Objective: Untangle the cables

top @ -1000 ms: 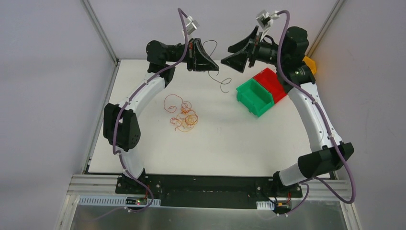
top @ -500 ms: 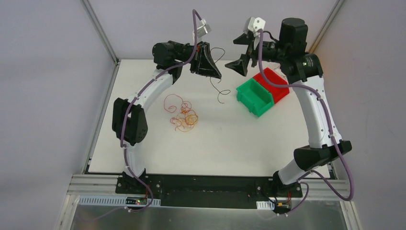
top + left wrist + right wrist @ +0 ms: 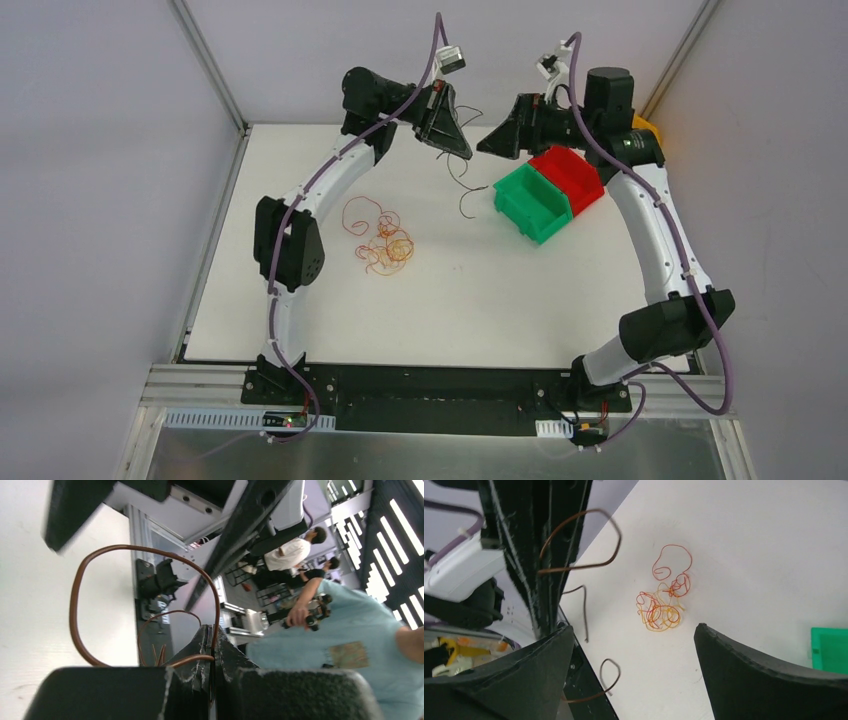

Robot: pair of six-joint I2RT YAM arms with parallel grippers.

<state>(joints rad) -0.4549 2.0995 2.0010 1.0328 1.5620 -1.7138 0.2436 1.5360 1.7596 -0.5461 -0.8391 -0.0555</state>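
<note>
A tangle of thin red, orange and yellow wires (image 3: 382, 240) lies on the white table left of centre; it also shows in the right wrist view (image 3: 663, 605). My left gripper (image 3: 462, 152) is raised at the far middle, shut on a dark brown curly wire (image 3: 464, 185) that hangs down from it; the wire loops from its closed jaws (image 3: 145, 605). My right gripper (image 3: 492, 143) is open and empty, raised close to the right of the left one, above the green bin. The brown wire hangs before its fingers (image 3: 579, 560).
A green bin (image 3: 532, 203) and a red bin (image 3: 570, 175) stand side by side at the far right of the table, with a yellow object (image 3: 648, 133) behind them. Grey walls enclose the table on three sides.
My left gripper has moved slightly right with the brown wire, which now hangs nearer the green bin. My right gripper has swung and come closer to the left one.
</note>
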